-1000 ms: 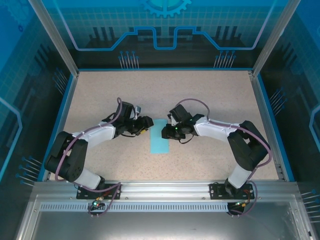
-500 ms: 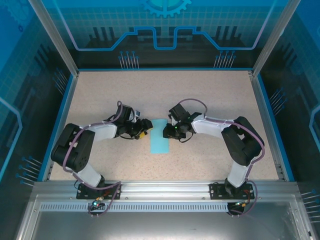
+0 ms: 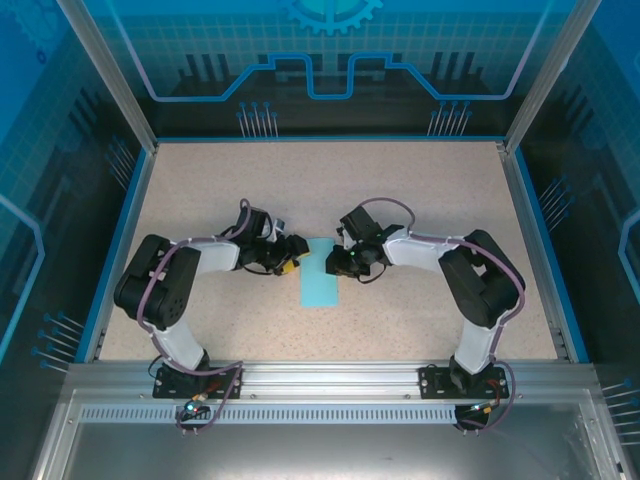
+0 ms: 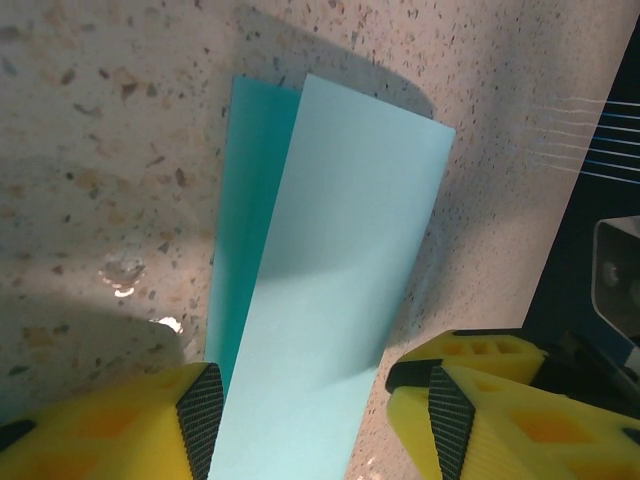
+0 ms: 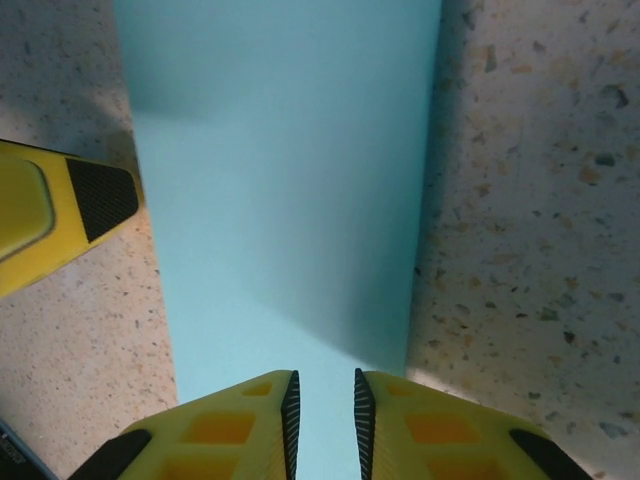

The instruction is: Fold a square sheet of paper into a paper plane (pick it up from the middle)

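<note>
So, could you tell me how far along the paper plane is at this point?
Done: the sheet of paper lies folded in half as a narrow strip, its two layers slightly askew. In hand: the left gripper straddles it, open; the right gripper sits over it from the opposite side, jaws nearly closed. Left: the nose corners and wing folds; no pointed shape yet.

Lt cyan square sheet of paper (image 3: 320, 272), plain, folded in half to a narrow strip. Lies flat at worktop (image 3: 420, 190) centre, long axis near-far. Top flap sits skewed, w/ darker lower layer showing along one edge.
</note>
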Controlling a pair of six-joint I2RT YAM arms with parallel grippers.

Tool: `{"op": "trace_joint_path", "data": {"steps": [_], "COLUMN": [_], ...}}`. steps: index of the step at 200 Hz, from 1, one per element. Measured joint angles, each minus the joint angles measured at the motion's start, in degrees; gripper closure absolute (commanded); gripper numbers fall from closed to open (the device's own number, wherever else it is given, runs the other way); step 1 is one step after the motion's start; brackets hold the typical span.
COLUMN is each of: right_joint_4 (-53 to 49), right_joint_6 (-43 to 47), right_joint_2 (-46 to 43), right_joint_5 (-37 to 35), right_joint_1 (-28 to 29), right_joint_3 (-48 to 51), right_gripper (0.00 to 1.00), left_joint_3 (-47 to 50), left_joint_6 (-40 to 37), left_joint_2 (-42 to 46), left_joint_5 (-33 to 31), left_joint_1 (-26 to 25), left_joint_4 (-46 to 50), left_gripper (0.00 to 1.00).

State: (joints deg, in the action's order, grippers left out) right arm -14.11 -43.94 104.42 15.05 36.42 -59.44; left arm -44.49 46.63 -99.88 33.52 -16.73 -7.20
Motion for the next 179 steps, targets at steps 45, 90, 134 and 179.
{"op": "trace_joint_path", "data": {"steps": [45,90,134,179], "right_joint_4": [0.59,1.73,2.36,2.82], "right_joint_6": [-0.17,-0.17,-0.2,-0.22], "right_joint_2": [1.05,1.05,1.03,1.03], "right_joint_5": [0.39,0.66,1.03,1.53], "right_joint_1": [-0.24,-0.48,-0.61,-0.85], "right_joint_3": [1.03,1.77,2.14,2.4], "right_gripper": [0.77,0.78,0.77,0.78], "left_joint_3": [-1.03,-2.34,-2.4,-2.97], "left_joint_6": [-0.11,-0.26,-0.72,-2.69], "left_joint_2": [-0.96,-1.25,-1.55,-1.55], "left_joint_5": [0.26,0.33,0.39,-0.61], "left_joint_1": [0.02,0.02,0.02,0.02], "left_joint_4": [-0.11,0.0,0.5,2.27], "left_gripper": [0.39,0.38,0.36,0.34]}}
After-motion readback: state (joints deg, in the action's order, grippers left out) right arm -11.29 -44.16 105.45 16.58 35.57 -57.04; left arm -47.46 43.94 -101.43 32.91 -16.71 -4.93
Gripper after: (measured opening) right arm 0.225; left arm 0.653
